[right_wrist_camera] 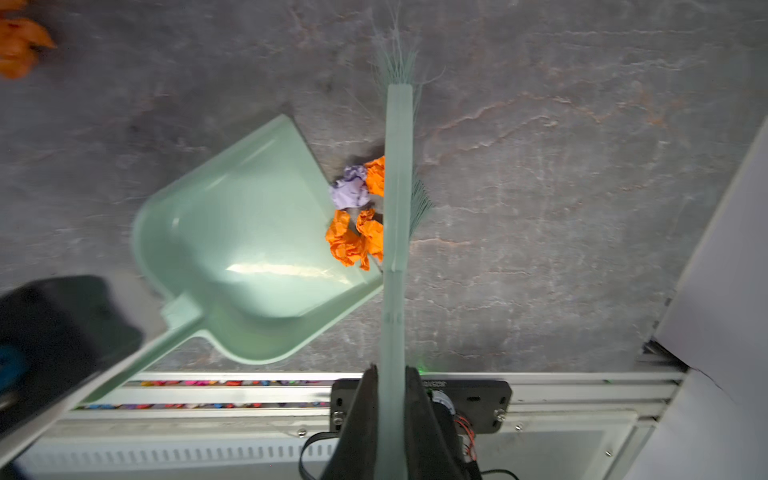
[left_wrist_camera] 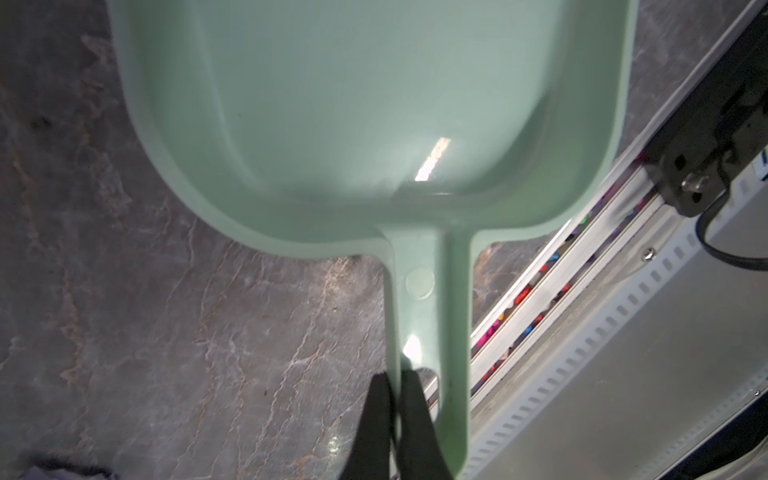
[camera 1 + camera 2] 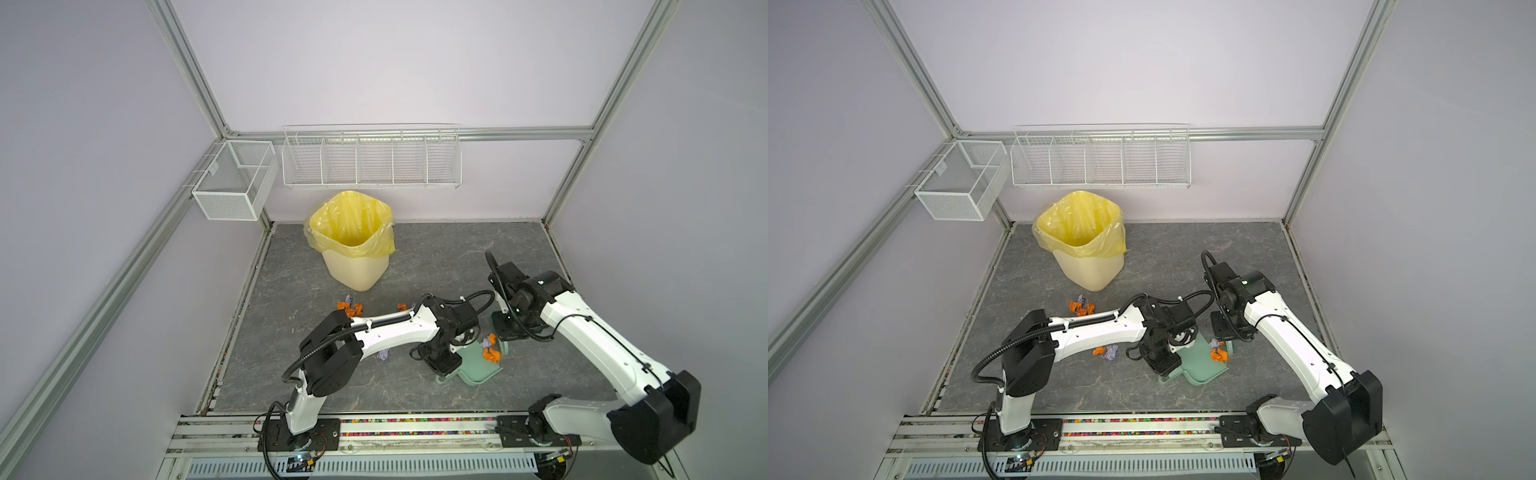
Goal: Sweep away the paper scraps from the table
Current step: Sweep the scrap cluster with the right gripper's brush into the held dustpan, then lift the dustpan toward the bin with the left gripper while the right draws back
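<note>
Here, crumpled paper scraps [image 1: 348, 244] touch glossy dustpan [image 1: 249, 232] (mint plastic).

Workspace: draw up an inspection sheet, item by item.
Surface: table, dark grey with pale veins.
Job's things: paper scraps, one group between the brush and the dustpan lip; another group near the bin; a few more beside the left arm.
Clutter: coloured bits in the front rail.
Grippers: left gripper shut on the dustpan handle; right gripper shut on the brush handle.
Cables: black cables run along both arms.
Surroundings: wire rack and mesh basket on the frame; nothing seen in them.
</note>
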Controlling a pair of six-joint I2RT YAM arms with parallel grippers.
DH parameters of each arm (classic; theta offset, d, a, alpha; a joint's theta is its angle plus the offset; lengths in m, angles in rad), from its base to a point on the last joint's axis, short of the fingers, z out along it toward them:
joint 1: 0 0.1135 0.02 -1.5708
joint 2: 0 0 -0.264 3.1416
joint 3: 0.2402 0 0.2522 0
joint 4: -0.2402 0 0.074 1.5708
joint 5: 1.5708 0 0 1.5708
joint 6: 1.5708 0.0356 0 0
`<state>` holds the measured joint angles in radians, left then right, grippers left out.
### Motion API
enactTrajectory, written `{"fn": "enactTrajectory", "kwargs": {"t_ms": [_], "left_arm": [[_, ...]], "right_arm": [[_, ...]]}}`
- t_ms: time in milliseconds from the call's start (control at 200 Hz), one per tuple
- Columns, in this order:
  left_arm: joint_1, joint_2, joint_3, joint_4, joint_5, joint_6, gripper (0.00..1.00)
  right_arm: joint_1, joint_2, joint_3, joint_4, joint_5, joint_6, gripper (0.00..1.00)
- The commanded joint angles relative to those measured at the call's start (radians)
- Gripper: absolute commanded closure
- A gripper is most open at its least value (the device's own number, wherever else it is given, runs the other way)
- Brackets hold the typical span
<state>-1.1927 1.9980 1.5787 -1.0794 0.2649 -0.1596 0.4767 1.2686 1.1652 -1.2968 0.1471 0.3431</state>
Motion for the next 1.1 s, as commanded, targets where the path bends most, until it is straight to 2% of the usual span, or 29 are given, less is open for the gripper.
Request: {"fn": "enactTrajectory", "kwargs": {"t_ms": [0,365,470,555,770,945,1095], "left_arm": [[-0.004,0.018,0.035,-0.013,0.016,0.011,1.0],[0.003,0.036,0.014,0.022,0.002,-0.007,1.0],[0.006,0.041,0.011,0.027,-0.015,-0.009,1.0],[0.006,0.04,0.004,0.034,-0.036,-0.013,1.0],[0.014,0.029,-0.003,0.053,-0.048,-0.022,1.0],[0.029,0.008,0.0,0.068,-0.101,-0.035,1.0],[0.045,-0.004,0.011,0.069,-0.106,-0.042,1.0]], "right_arm": [[0.013,-0.047,0.009,0.044,-0.159,-0.003,0.93],[0.013,-0.129,0.003,0.002,-0.144,-0.01,0.93],[0.007,-0.147,0.022,-0.026,-0.087,-0.008,0.93],[-0.018,-0.153,0.044,-0.06,-0.034,-0.016,0.93],[-0.081,-0.173,0.07,-0.063,-0.029,-0.022,0.93],[-0.113,-0.165,0.087,-0.035,-0.006,-0.024,0.93],[-0.15,-0.146,0.121,-0.022,0.057,-0.059,0.93]]}}
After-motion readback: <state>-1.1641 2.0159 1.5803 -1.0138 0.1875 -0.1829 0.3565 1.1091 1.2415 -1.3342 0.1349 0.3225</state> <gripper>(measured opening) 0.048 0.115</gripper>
